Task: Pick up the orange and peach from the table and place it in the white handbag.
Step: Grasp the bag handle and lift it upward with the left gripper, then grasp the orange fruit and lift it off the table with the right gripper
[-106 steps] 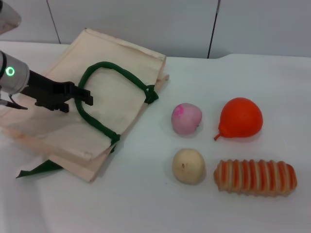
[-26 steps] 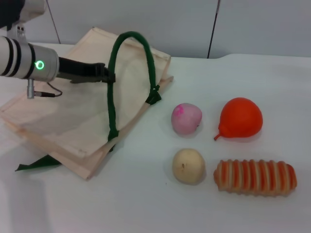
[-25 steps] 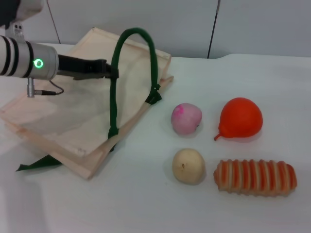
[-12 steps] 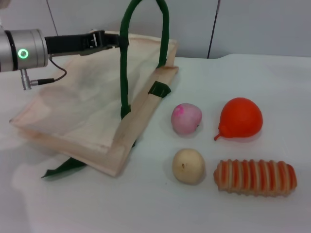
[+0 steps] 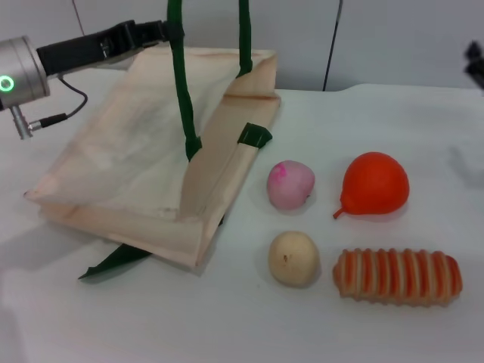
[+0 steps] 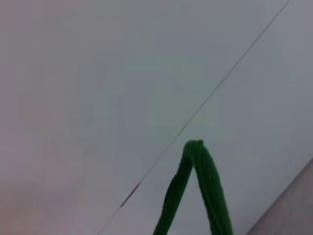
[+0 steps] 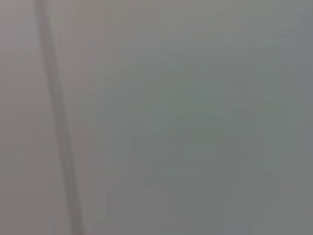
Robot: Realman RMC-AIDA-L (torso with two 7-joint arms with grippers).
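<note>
On table, white handbag (image 5: 144, 166) hoisted by strap, left pincer (image 5: 162, 30) clamped on it, contents unseen.

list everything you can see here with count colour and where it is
white handbag: 1, cream cloth, left part of the table, its upper side lifted
strap handles: 2, dark green; one pulled straight up above the bag, one lying under its near edge
peach: 1, pale pink with a magenta blotch, just right of the bag
orange: 1, bright orange-red, right of the peach
beige round fruit: 1, cream, in front of the peach
striped bread loaf: 1, orange and cream, in front of the orange
table: 1, white
left pincer: 1, black, top left, at the raised handle
right pincer: 1, dark, only a sliver at the right edge
</note>
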